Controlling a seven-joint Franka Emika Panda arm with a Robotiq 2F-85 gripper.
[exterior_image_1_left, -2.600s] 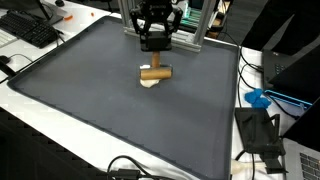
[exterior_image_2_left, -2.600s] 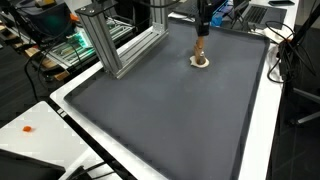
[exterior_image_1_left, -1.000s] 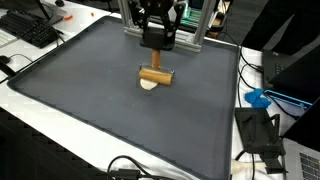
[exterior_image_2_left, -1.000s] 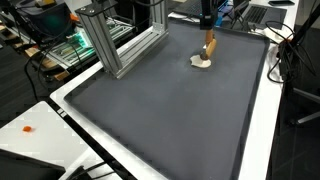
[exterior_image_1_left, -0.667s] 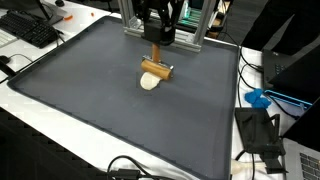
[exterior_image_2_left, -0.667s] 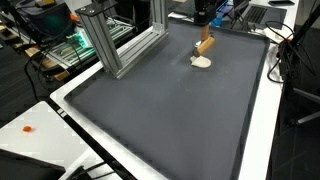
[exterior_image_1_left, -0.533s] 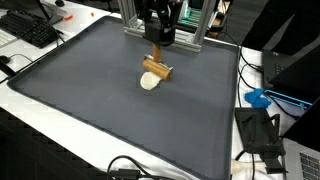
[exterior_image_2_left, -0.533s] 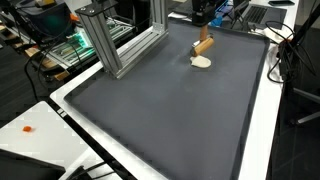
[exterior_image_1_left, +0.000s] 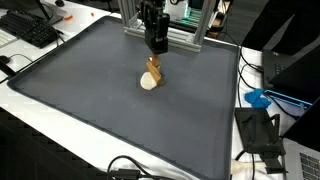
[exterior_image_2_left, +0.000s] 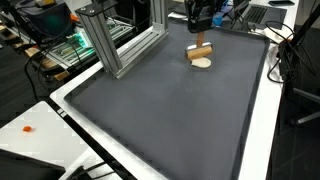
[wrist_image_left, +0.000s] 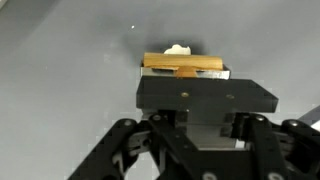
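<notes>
Has lifted and turned the wooden roller (exterior_image_1_left: 153, 68) since a moment ago, holds it clenched in the claw (exterior_image_1_left: 155, 50) just above the white lump (exterior_image_1_left: 148, 84) on the grey mat (exterior_image_1_left: 90, 110); might pivot loose and drop if gripped off-centre.
</notes>
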